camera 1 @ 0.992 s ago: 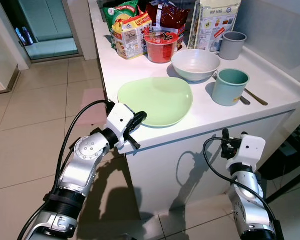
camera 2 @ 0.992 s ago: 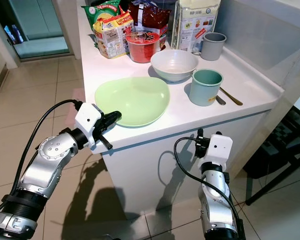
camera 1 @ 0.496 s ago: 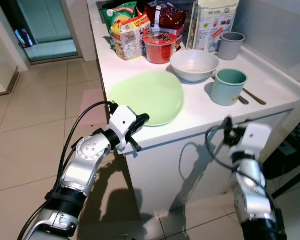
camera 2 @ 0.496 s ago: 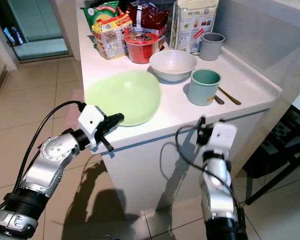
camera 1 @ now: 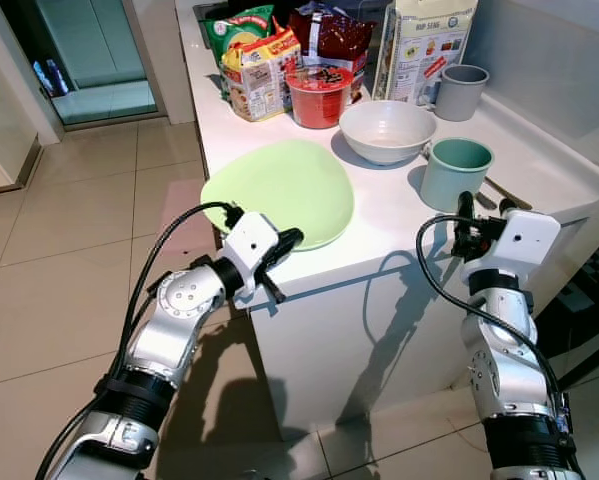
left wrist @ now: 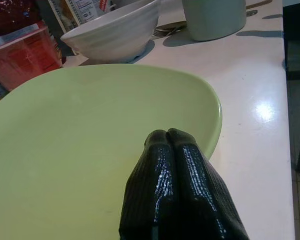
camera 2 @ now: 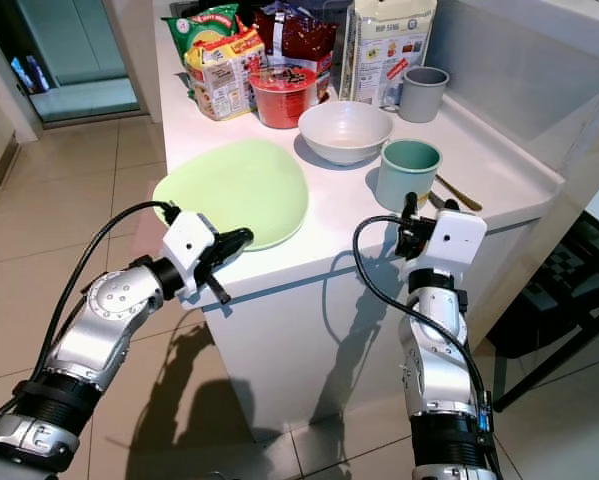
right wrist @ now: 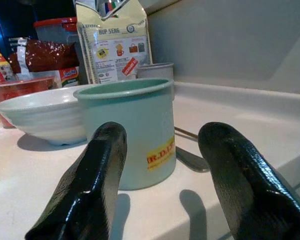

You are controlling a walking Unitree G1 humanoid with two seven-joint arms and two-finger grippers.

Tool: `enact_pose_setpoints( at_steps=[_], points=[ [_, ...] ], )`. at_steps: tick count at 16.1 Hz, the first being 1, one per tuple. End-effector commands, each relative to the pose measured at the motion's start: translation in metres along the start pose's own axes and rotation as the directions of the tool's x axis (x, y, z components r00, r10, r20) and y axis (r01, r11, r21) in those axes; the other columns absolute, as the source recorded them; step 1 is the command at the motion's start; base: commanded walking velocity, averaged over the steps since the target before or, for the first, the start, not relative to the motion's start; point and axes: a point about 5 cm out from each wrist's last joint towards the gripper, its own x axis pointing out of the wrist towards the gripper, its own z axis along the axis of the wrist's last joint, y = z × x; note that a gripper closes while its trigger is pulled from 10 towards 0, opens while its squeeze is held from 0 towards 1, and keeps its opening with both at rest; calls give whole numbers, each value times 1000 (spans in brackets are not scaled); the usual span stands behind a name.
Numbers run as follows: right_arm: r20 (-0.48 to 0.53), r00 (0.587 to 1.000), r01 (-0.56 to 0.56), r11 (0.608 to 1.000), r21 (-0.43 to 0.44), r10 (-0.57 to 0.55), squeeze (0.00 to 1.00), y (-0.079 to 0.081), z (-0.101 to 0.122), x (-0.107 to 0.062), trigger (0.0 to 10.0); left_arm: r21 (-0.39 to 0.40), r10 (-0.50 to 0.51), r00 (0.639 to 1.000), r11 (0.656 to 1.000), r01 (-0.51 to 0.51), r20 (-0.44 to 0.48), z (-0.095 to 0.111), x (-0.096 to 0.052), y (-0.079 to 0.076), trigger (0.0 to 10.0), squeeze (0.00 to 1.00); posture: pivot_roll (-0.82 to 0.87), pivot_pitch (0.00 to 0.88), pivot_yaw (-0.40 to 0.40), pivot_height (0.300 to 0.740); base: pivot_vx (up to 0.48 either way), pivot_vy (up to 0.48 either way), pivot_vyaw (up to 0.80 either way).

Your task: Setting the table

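Shut on nothing over the near rim of the green plate (camera 1: 276,190): left gripper (left wrist: 176,150); spread wide, empty, level with the teal cup (right wrist: 132,131): right gripper (right wrist: 162,150).

Plate flat on the white counter (camera 1: 399,225), near its front left corner, left edge overhanging a little; fingers (left wrist: 160,170) pressed together on top of the rim, not clamped on the plate as far as can be judged. White bowl (camera 1: 387,130) behind it, teal cup beside the bowl toward the right edge, cutlery (camera 1: 507,193) lying behind the cup, grey mug (camera 1: 463,91) and snack packets (camera 1: 264,60) crowded at the back. Setting barely begun: dishes bunched together, nothing laid as a place, cup and cutlery untouched. Likely left: plate positioned, then bowl, cup and cutlery arranged around it.
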Motion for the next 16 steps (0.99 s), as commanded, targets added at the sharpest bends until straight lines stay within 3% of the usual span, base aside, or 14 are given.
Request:
enact_pose_setpoints(
  at_steps=[1, 7, 10, 16],
  points=[
    [-9, 1000, 9, 1000, 3, -9, 0, -2, -1, -1, 10000, -35, -66, 992, 997, 63, -106, -22, -3, -13, 10000, 0, 4, 0, 62, 740, 0, 0, 0],
    [-10, 1000, 3, 1000, -1, -3, 0, -1, 1, -1, 10000, 20, -96, 995, 995, 97, -37, -9, 1, -17, 10000, 0, 4, 0, 62, 740, 0, 0, 0],
    [-8, 1000, -11, 1000, -1, 11, 0, 2, 0, 0, 10000, 93, -109, 991, 990, 102, 75, 19, 7, -15, 10000, 0, 11, 0, 63, 740, 0, 0, 0],
    [-1, 1000, -22, 1000, 4, 22, 0, 5, 2, 1, 10000, 58, -92, 976, 995, 82, 198, 55, 17, -10, 10000, 0, 13, 0, 64, 740, 0, 0, 0]
  ],
)
